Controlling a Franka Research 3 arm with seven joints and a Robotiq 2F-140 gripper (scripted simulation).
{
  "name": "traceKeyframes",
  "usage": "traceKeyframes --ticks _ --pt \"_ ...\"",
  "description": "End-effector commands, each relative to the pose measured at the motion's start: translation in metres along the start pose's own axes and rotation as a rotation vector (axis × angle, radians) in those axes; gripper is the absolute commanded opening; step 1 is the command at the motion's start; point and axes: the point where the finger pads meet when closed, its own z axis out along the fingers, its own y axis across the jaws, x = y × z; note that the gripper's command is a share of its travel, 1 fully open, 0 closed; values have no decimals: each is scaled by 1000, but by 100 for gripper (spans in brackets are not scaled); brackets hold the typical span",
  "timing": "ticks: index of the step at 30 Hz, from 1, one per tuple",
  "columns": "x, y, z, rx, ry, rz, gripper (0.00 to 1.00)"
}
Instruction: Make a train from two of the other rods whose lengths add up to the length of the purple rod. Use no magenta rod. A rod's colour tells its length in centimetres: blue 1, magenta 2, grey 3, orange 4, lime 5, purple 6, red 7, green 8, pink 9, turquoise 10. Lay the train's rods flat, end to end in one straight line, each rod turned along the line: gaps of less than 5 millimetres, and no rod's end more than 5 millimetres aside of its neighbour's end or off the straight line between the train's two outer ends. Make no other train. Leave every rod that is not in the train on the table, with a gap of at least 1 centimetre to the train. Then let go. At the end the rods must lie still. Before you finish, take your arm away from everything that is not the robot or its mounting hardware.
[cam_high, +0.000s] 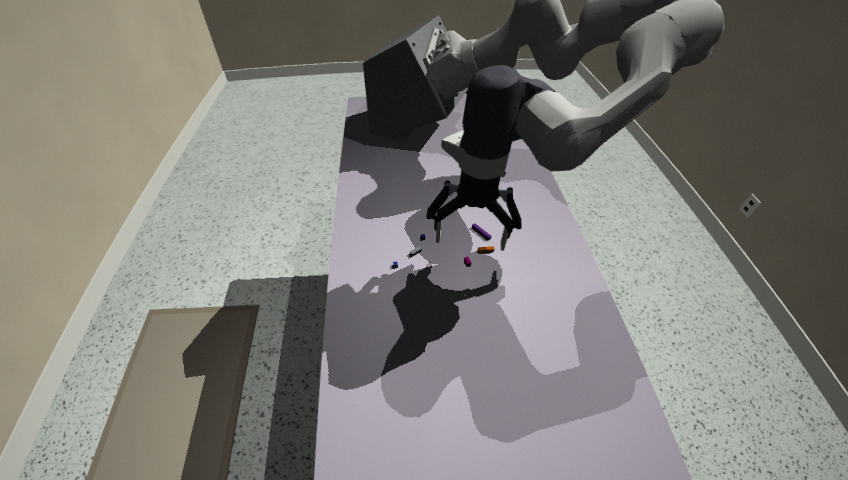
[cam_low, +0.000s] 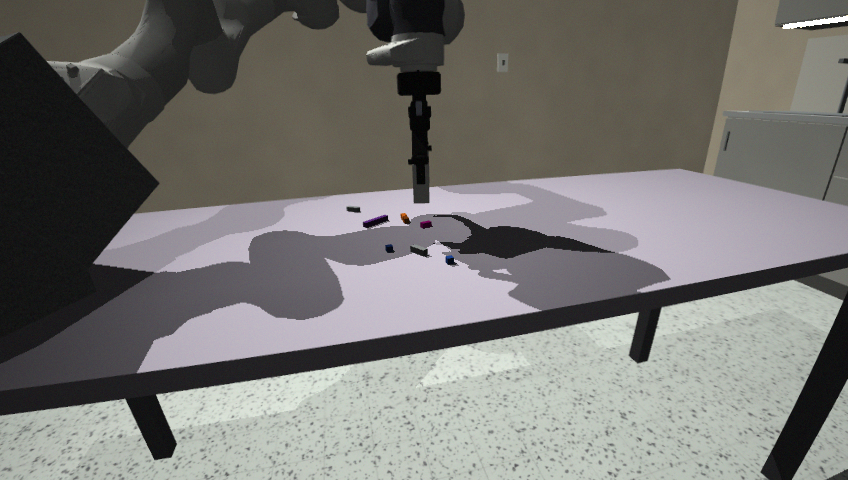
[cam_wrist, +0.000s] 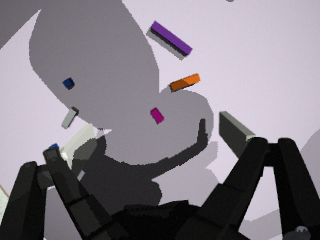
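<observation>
The purple rod lies flat and slanted. The orange rod lies apart beside it, and the magenta rod is close by. One grey rod lies between two blue rods, one and another partly behind a finger in the wrist view. A second grey rod lies beyond the purple one. My gripper is open and empty, above the table.
The table carries all the rods, spread apart with none touching. The robot's dark base block stands at one end of the table. Arm shadows darken several of the rods.
</observation>
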Motion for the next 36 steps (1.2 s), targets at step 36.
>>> traceKeyframes --ticks 36 --pt "42 -10 0 8 -3 543 100"
